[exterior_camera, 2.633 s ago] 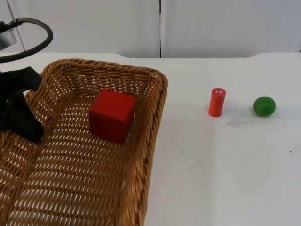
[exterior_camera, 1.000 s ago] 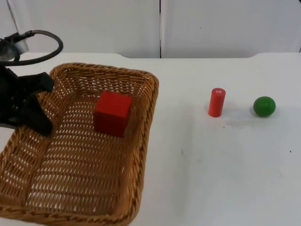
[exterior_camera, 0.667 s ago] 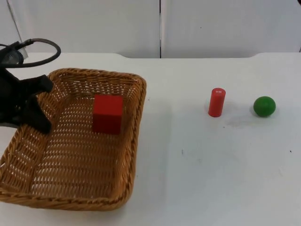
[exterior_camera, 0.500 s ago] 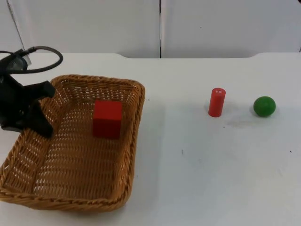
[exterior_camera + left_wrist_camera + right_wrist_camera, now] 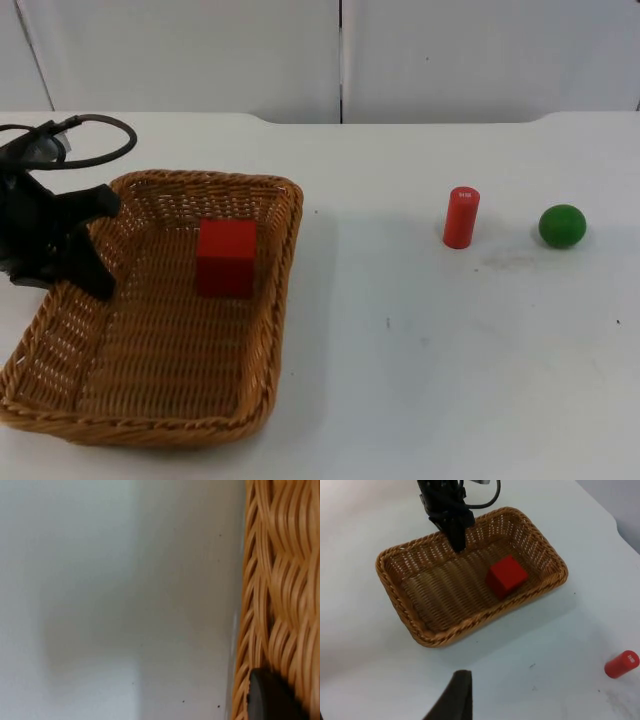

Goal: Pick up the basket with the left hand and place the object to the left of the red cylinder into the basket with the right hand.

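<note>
Since a moment ago the basket (image 5: 160, 320) has come down and moved back toward the left side of the white table (image 5: 450, 340); it looks smaller and flatter than before; the red block (image 5: 226, 258) inside it has stayed in the far half, near the basket's right wall.

Left gripper (image 5: 85, 262) is at the basket's far left edge; one black finger (image 5: 92, 272) goes down inside the woven wall, so it is pinched on the rim; in the left wrist view a fingertip (image 5: 270, 695) sits against the wicker beside bare table.

Right gripper (image 5: 452, 700) hangs over the table near the basket's long side, well away from it; I cannot tell if its fingers are apart or together.

Red cylinder (image 5: 460, 217) stands upright on the table, far to the right of the basket; a green ball (image 5: 562, 226) sits just to its right, not touching.
</note>
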Robot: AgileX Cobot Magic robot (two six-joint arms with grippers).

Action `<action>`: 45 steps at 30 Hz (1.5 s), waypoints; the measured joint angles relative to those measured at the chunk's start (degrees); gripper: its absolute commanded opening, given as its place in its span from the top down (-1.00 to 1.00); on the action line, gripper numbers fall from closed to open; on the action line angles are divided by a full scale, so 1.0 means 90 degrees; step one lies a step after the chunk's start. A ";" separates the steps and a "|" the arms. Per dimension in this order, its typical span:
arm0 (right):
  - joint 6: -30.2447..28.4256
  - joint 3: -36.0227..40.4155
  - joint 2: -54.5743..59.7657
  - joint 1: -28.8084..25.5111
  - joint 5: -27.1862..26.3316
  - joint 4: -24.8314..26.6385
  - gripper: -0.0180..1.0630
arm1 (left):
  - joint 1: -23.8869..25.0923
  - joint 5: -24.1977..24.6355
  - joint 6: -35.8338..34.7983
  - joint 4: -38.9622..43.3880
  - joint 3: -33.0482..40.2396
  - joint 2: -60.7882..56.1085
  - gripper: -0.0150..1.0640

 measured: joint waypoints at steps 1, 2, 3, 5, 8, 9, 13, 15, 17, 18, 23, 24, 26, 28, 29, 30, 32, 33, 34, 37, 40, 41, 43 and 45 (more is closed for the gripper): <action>0.0000 0.0000 0.0000 0.0000 -0.0012 0.0000 -0.78 | 0.0000 0.0000 0.0000 -0.0012 0.0000 0.0000 0.98; 0.0000 0.0000 0.0000 0.0000 -0.0012 0.0000 -0.78 | 0.0000 0.0000 0.0000 -0.0013 0.0000 0.0000 0.98; 0.0000 0.0000 0.0000 0.0000 -0.0012 0.0000 -0.78 | 0.0000 0.0000 0.0000 -0.0013 0.0000 0.0000 0.98; 0.0000 0.0000 0.0000 0.0000 -0.0012 0.0000 -0.78 | 0.0000 0.0000 0.0000 -0.0013 0.0000 0.0000 0.98; -0.0015 0.0000 0.0000 0.0000 -0.0012 0.0000 -0.78 | 0.0000 0.0000 0.0000 -0.0013 0.0000 0.0000 0.98; -0.0015 0.0000 0.0000 0.0000 -0.0012 0.0000 -0.78 | 0.0000 -0.0002 0.0000 -0.0013 0.0000 0.0000 0.97; -0.0015 0.0000 0.0000 0.0000 -0.0012 0.0000 -0.78 | 0.0000 -0.0002 -0.0021 -0.0013 0.0000 0.0000 0.68; -0.0015 0.0000 0.0000 0.0000 -0.0012 0.0000 -0.78 | 0.0000 0.0053 -0.0038 -0.0050 0.0000 0.0000 0.29; -0.0003 0.0000 0.0000 0.0000 -0.0012 0.0000 -0.78 | 0.0000 0.0092 -0.0051 -0.0065 0.0000 0.0000 0.07; -0.0003 0.0000 0.0000 0.0000 -0.0012 0.0000 -0.78 | 0.0000 0.0115 -0.0051 -0.0065 0.0000 0.0000 -0.15; -0.0003 0.0000 0.0000 0.0000 -0.0012 0.0000 -0.78 | 0.0000 0.0009 -0.0063 -0.0002 -0.0006 -0.0113 -0.57; -0.0003 0.0000 0.0000 0.0000 -0.0012 0.0000 -0.78 | 0.0000 0.0009 -0.0063 -0.0002 -0.0006 -0.0113 -0.57; -0.0003 0.0000 0.0000 0.0000 -0.0012 0.0000 -0.78 | 0.0000 -0.0159 -0.0182 0.0222 -0.0006 -0.0340 -0.56; -0.0003 0.0000 0.0000 0.0000 -0.0012 0.0000 -0.78 | 0.0000 -0.0288 -0.0365 0.0510 -0.0015 -0.0554 -0.57; -0.0003 0.0000 0.0000 0.0000 -0.0012 0.0000 -0.78 | 0.0000 -0.0288 -0.0365 0.0510 -0.0015 -0.0554 -0.57; -0.0003 0.0000 0.0000 0.0000 -0.0012 0.0000 -0.78 | 0.0000 -0.0314 -0.0421 0.0622 -0.0015 -0.0685 -0.57; -0.0003 0.0000 0.0000 0.0000 -0.0012 0.0000 -0.78 | 0.0000 -0.0360 -0.0561 0.0920 -0.0015 -0.0974 -0.57; -0.0003 0.0000 0.0000 0.0000 -0.0012 0.0000 -0.78 | 0.0000 -0.0360 -0.0561 0.0920 -0.0015 -0.0974 -0.57; -0.0003 0.0000 0.0000 0.0000 -0.0012 0.0000 -0.78 | 0.0000 -0.0360 -0.0682 0.1073 -0.0015 -0.1131 -0.57; -0.0003 0.0000 0.0000 0.0000 -0.0012 0.0000 -0.78 | 0.0000 -0.0360 -0.1050 0.1532 -0.0015 -0.1576 -0.57; -0.0003 0.0000 0.0000 0.0000 -0.0012 0.0000 -0.78 | 0.0000 -0.0317 -0.1289 0.1732 -0.0015 -0.1923 -0.57; -0.0003 0.0000 0.0000 0.0000 -0.0012 0.0000 -0.78 | 0.0000 -0.0275 -0.1386 0.1811 -0.0015 -0.2063 -0.57; -0.0003 0.0000 0.0000 0.0000 -0.0029 0.0000 -0.78 | 0.0000 -0.0178 -0.1535 0.1860 -0.0015 -0.2394 -0.57; -0.0003 0.0000 0.0000 0.0000 -0.0052 0.0000 -0.78 | 0.0000 -0.0130 -0.1568 0.1887 -0.0015 -0.2553 -0.57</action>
